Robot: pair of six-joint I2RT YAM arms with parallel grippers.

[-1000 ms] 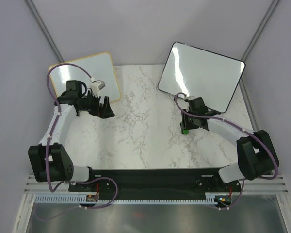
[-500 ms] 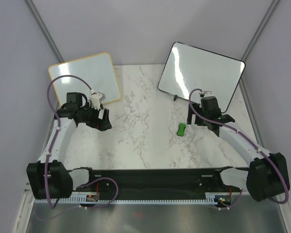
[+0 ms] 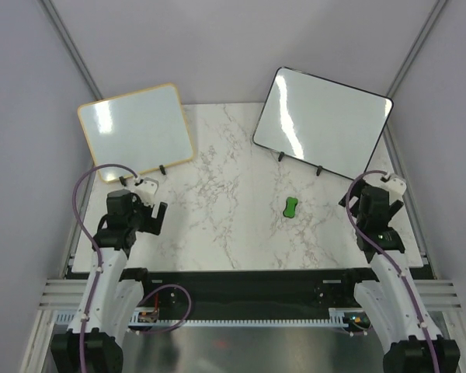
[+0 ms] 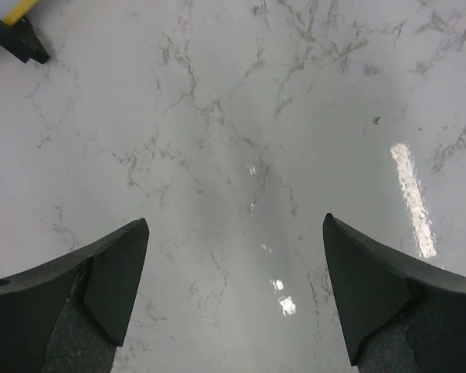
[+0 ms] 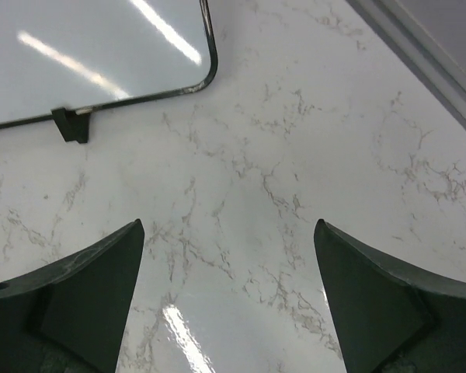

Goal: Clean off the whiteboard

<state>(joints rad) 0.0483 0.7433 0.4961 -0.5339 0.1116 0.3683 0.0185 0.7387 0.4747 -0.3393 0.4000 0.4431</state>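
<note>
Right gripper (image 5: 228,229) is spread wide, both dark fingers splayed to the edges of its wrist view with only marble between them, holding nothing. It sits over the near right part of the marble table (image 3: 225,210), close to the right edge. Over on the other side, the left gripper (image 4: 234,221) is just as wide open and just as empty, hanging above bare marble at the near left.

Now the whiteboard (image 3: 322,120), the black-framed one: it stands tilted at the far right of the table on small black feet, its glossy white face showing streaks of reflected light. The right wrist camera catches its rounded lower corner and one black foot (image 5: 70,124) planted on the marble, well ahead of the fingers.

A small green eraser (image 3: 292,207) lies flat on the table in front of that board, apart from it and well left of the right gripper, touching neither arm. At the far left, the wooden-framed whiteboard (image 3: 136,130) leans on its own stand.
</note>
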